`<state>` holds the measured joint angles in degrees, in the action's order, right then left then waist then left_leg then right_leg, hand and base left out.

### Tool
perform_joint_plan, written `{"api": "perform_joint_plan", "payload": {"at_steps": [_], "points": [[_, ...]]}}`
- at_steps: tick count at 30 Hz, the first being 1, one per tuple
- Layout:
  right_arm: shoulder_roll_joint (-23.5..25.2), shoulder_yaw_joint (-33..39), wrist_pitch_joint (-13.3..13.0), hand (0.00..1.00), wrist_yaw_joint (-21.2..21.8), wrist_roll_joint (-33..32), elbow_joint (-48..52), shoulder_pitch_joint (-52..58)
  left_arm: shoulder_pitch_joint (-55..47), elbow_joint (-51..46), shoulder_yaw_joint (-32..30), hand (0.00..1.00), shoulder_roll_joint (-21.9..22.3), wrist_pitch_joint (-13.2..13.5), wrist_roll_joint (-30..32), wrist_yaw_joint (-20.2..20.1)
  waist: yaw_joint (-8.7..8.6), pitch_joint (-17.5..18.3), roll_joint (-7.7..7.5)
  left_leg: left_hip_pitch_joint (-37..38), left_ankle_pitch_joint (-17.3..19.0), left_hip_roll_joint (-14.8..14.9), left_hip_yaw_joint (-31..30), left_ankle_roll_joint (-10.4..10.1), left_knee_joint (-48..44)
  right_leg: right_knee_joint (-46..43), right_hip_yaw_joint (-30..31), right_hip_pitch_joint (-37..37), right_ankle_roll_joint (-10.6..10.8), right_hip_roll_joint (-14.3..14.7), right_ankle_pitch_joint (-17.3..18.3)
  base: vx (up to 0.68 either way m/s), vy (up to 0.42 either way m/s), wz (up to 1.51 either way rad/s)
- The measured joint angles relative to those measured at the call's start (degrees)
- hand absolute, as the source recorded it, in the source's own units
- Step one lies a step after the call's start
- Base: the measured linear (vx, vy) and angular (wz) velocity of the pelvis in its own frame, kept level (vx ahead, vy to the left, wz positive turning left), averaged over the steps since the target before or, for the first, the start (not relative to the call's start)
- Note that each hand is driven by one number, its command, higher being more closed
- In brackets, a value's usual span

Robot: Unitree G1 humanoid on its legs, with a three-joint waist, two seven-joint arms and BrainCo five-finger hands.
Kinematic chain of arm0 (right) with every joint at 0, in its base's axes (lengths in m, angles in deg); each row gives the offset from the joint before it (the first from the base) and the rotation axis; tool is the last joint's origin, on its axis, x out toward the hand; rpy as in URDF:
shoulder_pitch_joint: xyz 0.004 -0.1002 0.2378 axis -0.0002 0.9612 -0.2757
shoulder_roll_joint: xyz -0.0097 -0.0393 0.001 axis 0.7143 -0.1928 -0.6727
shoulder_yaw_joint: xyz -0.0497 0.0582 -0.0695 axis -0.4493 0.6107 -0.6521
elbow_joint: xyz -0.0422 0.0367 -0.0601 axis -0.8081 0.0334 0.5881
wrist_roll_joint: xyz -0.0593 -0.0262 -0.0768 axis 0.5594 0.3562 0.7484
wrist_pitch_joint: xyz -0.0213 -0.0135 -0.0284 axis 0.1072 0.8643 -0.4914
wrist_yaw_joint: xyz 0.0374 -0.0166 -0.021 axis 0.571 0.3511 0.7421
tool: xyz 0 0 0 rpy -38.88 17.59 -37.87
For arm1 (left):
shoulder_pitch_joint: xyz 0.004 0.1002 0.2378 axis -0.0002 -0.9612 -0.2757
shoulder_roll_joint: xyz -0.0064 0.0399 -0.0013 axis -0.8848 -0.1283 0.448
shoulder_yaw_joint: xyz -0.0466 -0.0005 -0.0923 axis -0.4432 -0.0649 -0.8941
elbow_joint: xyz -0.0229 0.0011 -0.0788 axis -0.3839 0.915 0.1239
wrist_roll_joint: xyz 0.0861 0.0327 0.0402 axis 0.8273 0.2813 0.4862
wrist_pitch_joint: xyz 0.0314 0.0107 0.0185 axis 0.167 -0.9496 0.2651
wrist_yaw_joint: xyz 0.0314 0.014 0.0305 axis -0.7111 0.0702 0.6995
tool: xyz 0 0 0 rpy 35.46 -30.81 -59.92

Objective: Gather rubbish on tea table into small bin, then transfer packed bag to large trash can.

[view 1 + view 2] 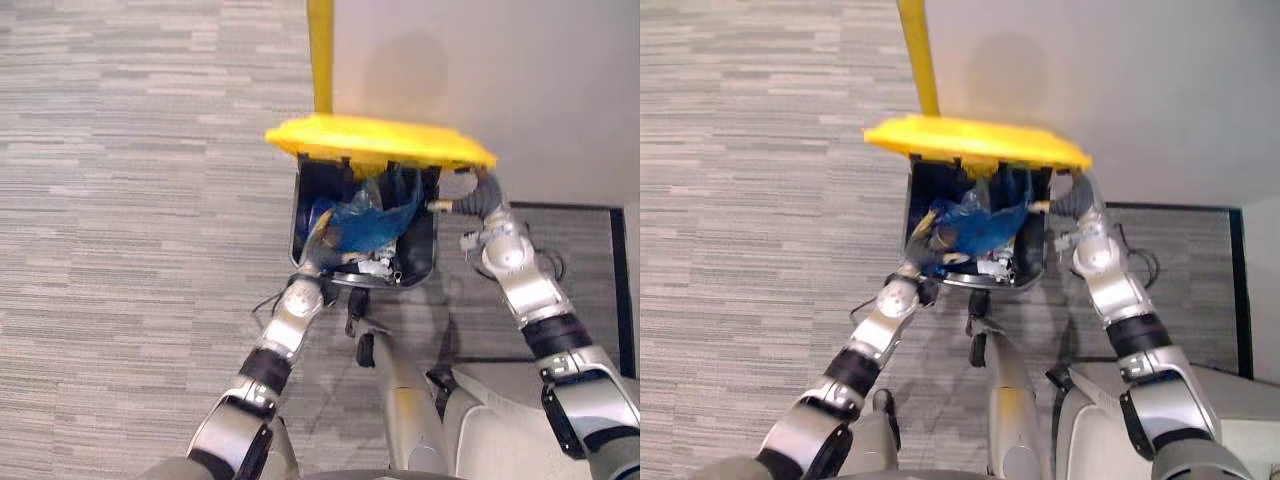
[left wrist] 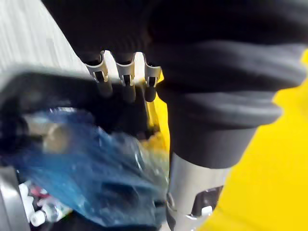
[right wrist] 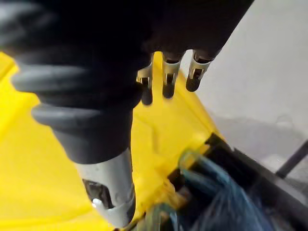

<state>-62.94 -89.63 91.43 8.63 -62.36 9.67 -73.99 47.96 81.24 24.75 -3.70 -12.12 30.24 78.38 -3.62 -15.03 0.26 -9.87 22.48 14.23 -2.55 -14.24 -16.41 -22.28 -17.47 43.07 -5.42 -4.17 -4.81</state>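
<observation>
Looking down through the left eye view, one large trash can (image 1: 422,262) with dark walls stands on grey carpet (image 1: 130,200) against a pale wall (image 1: 500,70). Its one yellow lid (image 1: 380,140) is tipped up above the opening, and one yellow strip (image 1: 320,50) runs up the wall behind it. One blue bag (image 1: 365,225) hangs across the opening, inside the can's mouth. The left hand (image 1: 318,248) is at the can's left rim, against the bag's left end. The right hand (image 1: 456,188) is just under the lid's right edge. The right eye view shows the same count: one can, one lid, one bag, two hands. In the left wrist view the bag lies blurred just past the hand, with the can's rim (image 2: 43,82) across it, and I cannot tell whether the hand grips the bag. In the right wrist view the fingers (image 3: 166,82) are relaxed and spread against the yellow lid, the thumb (image 3: 110,192) apart from them, closed round nothing.
</observation>
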Motion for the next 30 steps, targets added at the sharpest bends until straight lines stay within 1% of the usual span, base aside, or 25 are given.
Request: {"api": "perform_joint_plan", "payload": {"at_steps": [2, 3, 4, 5, 6, 9, 11, 13, 14, 15, 16, 17, 18, 20, 21, 22, 23, 24, 26, 27, 28, 29, 30], "points": [[1.66, 0.28, 0.01, 0.00, 0.61, 0.09, -0.52, 2.79, -3.56, -1.36, -1.65, 0.00, -1.46, 0.56, -1.66, -0.72, 0.05, 0.43, 0.21, 1.81, -1.93, -0.15, -0.88, 0.66, 2.15, 0.65, -0.77, -2.00, 0.53, -0.50, -0.37, 0.03, -0.005, 0.29], [2.70, 0.69, 0.01, 0.00, 1.49, 0.13, -1.36, 4.62, -6.55, -2.49, -3.00, 0.00, -2.00, 0.98, -2.21, -1.30, 0.23, 0.74, 0.64, 3.10, -2.49, -0.13, -1.67, 0.71, 2.84, 0.83, -1.38, -3.60, 0.51, -0.71, -0.26, 0.03, 0.006, 0.29], [3.16, 1.28, 0.09, 0.00, 1.94, 0.27, -1.64, 5.55, -7.82, -2.81, -3.93, 0.00, -2.00, 1.18, -2.85, -1.71, 0.61, 0.87, 0.85, 3.70, -2.89, -0.12, -1.91, 0.72, 3.00, 0.87, -1.50, -4.38, 0.59, -0.82, -0.17, 0.02, 0.024, 0.21], [3.86, 2.54, 0.19, 0.00, 2.54, 0.86, -1.65, 7.28, -10.10, -3.23, -5.42, 0.00, -2.11, 1.58, -3.84, -2.50, 1.35, 1.13, 1.16, 4.85, -3.51, -0.17, -1.98, 0.89, 3.49, 1.16, -1.69, -5.78, 0.64, -1.03, -0.17, 0.01, 0.038, 0.21], [4.08, 2.61, 0.29, 0.00, 2.84, 1.95, -1.65, 8.60, -12.63, -3.23, -7.27, 0.00, -2.60, 1.85, -4.16, -2.77, 1.63, 2.06, 1.45, 5.31, -3.66, -0.23, -2.23, 1.01, 3.70, 1.36, -2.04, -6.64, 0.71, -1.38, -0.18, 0.01, 0.045, 0.20], [6.25, 4.67, 0.31, 0.00, 4.02, 2.67, -1.65, 10.51, -17.08, -2.93, -10.25, 0.00, -5.20, 1.85, -5.16, -4.04, 1.63, 2.32, 1.40, 7.57, -4.05, -0.41, -2.71, 1.41, 4.36, 1.30, -2.55, -9.13, 1.34, -1.97, 0.22, 0.00, 0.053, 0.16], [6.83, 4.83, 0.32, 0.00, 4.56, 3.25, -1.65, 12.20, -19.81, -0.51, -12.15, 0.00, -6.68, 1.81, -5.39, -4.88, 1.82, 2.40, 1.29, 9.74, -4.08, -0.70, -3.02, 1.47, 4.45, 0.92, -2.64, -11.24, 1.87, -2.16, 0.60, -0.03, 0.036, 0.08], [7.92, 6.11, 0.33, 0.00, 5.25, 3.98, -1.65, 14.31, -22.01, 2.78, -13.51, 0.00, -7.62, 1.58, -5.34, -5.54, 1.99, 2.70, 0.80, 11.66, -4.01, -1.49, -3.10, 1.60, 4.40, 0.12, -2.35, -12.89, 2.73, -3.12, 1.29, -0.06, 0.064, 0.06], [8.61, 7.05, 0.34, 0.00, 5.27, 4.04, -1.65, 15.61, -22.94, 4.07, -13.93, 0.00, -7.90, 1.52, -5.33, -6.11, 2.14, 2.86, 0.48, 12.57, -3.86, -1.92, -3.21, 1.84, 4.36, 0.18, -2.24, -13.79, 2.77, -3.60, 1.30, -0.07, 0.089, 0.02], [9.06, 7.20, 0.36, 0.00, 5.40, 4.04, -1.65, 17.04, -24.20, 5.45, -14.03, 0.00, -8.23, 1.49, -5.32, -6.27, 2.23, 3.12, -0.21, 13.33, -3.56, -2.74, -3.34, 2.32, 3.62, 0.38, -1.70, -14.70, 2.84, -4.30, 1.25, -0.08, 0.106, -0.07], [9.86, 7.80, 0.35, 0.00, 5.65, 4.07, -1.65, 18.61, -25.11, 7.42, -14.33, 0.00, -8.24, 1.37, -4.77, -6.80, 2.24, 3.25, -1.11, 13.87, -2.88, -3.93, -3.33, 3.21, 2.11, 0.49, -0.97, -15.61, 3.44, -5.09, 0.84, -0.09, 0.119, -0.12], [10.45, 8.36, 0.36, 0.00, 5.87, 4.07, -1.65, 19.28, -25.54, 8.32, -14.48, 0.00, -8.25, 1.33, -4.77, -7.16, 2.22, 3.21, -1.59, 14.28, -2.60, -4.51, -3.30, 3.56, 1.59, 0.53, -0.44, -15.99, 3.73, -5.36, 0.64, -0.14, 0.157, -0.26], [11.63, 8.80, 0.36, 0.00, 6.31, 4.07, -1.65, 20.74, -26.50, 10.00, -15.15, 0.00, -8.18, 1.22, -4.70, -7.53, 2.25, 3.21, -2.84, 15.54, -1.91, -5.85, -2.64, 4.09, 1.34, 0.84, 0.78, -16.69, 4.70, -5.91, -0.02, -0.10, 0.115, -0.35], [13.22, 8.82, 0.33, 0.00, 6.44, 4.11, -1.65, 23.30, -28.23, 11.69, -15.94, 0.00, -8.23, 0.70, -3.82, -7.73, 2.32, 3.34, -4.27, 16.74, -1.14, -7.47, -1.29, 5.21, 0.98, 4.36, 1.35, -18.58, 6.19, -5.87, -1.08, -0.18, 0.152, -0.54], [14.39, 9.28, 0.31, 0.00, 6.41, 4.20, -1.65, 26.01, -29.32, 11.75, -16.07, 0.00, -8.26, 0.48, -3.71, -8.27, 2.22, 3.14, -5.56, 16.44, -1.12, -9.10, -0.81, 6.01, -0.54, 8.30, 1.18, -20.03, 7.14, -6.18, -0.61, -0.27, 0.204, -0.71], [14.93, 9.65, 0.27, 0.00, 6.41, 4.25, -1.69, 26.91, -29.56, 11.91, -16.11, 0.00, -8.02, 0.46, -3.70, -8.48, 2.62, 3.09, -5.32, 16.17, -1.74, -9.12, -0.13, 7.14, -0.69, 9.05, 0.92, -20.00, 10.77, -6.22, 1.77, -0.30, 0.218, -0.80], [16.02, 10.33, 0.21, 0.00, 6.44, 4.25, -2.30, 28.25, -29.94, 12.96, -16.16, 0.00, -7.48, 0.35, -3.64, -8.59, 2.64, 2.69, -4.90, 15.40, -2.72, -8.59, 3.01, 8.25, -0.63, 2.04, 0.37, -17.63, 8.83, -7.86, 3.52, -0.26, 0.179, -0.68], [17.58, 12.59, 0.20, 0.00, 6.38, 4.22, -5.01, 30.43, -30.54, 14.40, -16.80, 0.00, -6.98, 0.24, -3.63, -8.59, 1.74, 2.73, -5.04, 15.18, -3.69, -8.33, 4.82, 8.69, -0.42, -12.07, 2.66, -16.01, 5.06, -8.92, 6.92, -0.25, 0.156, -0.45], [19.07, 15.12, 0.17, 0.00, 6.06, 4.14, -8.35, 31.97, -30.92, 14.67, -17.25, 0.00, -6.57, -0.21, -3.61, -8.58, 0.99, 2.91, -5.23, 14.63, -5.09, -8.19, 5.37, 8.73, 0.38, -21.39, 4.50, -16.60, 5.67, -8.96, 9.83, -0.16, 0.073, -0.13], [20.14, 17.32, 0.22, 0.00, 5.42, 3.88, -11.17, 33.27, -30.79, 14.69, -17.06, 0.00, -6.42, -0.50, -3.61, -8.58, 1.03, 3.12, -5.52, 13.70, -5.92, -8.21, 5.94, 8.60, 0.81, -26.45, 5.92, -18.24, 5.84, -8.89, 11.20, -0.13, 0.002, -0.13], [21.15, 18.88, 0.36, 0.00, 4.54, 3.69, -12.98, 34.14, -30.75, 14.61, -17.03, 0.00, -6.07, -0.62, -3.63, -8.55, 1.29, 3.39, -5.76, 12.68, -6.16, -8.23, 6.60, 8.25, 0.28, -26.69, 7.24, -19.34, 7.00, -8.45, 13.46, -0.13, -0.032, -0.33], [22.20, 20.22, 0.42, 0.00, 3.95, 3.37, -14.29, 35.09, -30.35, 14.70, -17.17, 0.00, -6.00, -0.95, -3.66, -8.55, 1.24, 3.84, -6.02, 11.16, -6.51, -8.17, 7.80, 7.63, -0.04, -23.83, 7.15, -18.64, 7.14, -6.99, 12.57, -0.13, -0.015, -0.69], [23.01, 21.30, 0.45, 0.00, 3.46, 2.74, -15.20, 35.81, -30.67, 14.93, -17.10, 0.00, -4.17, -1.06, -3.64, -8.59, 1.91, 5.00, -3.35, 10.02, -8.77, -5.02, 9.78, 7.75, 2.43, -15.67, 7.42, -20.64, 8.43, -3.02, 12.30, -0.12, -0.085, -0.71]]}}
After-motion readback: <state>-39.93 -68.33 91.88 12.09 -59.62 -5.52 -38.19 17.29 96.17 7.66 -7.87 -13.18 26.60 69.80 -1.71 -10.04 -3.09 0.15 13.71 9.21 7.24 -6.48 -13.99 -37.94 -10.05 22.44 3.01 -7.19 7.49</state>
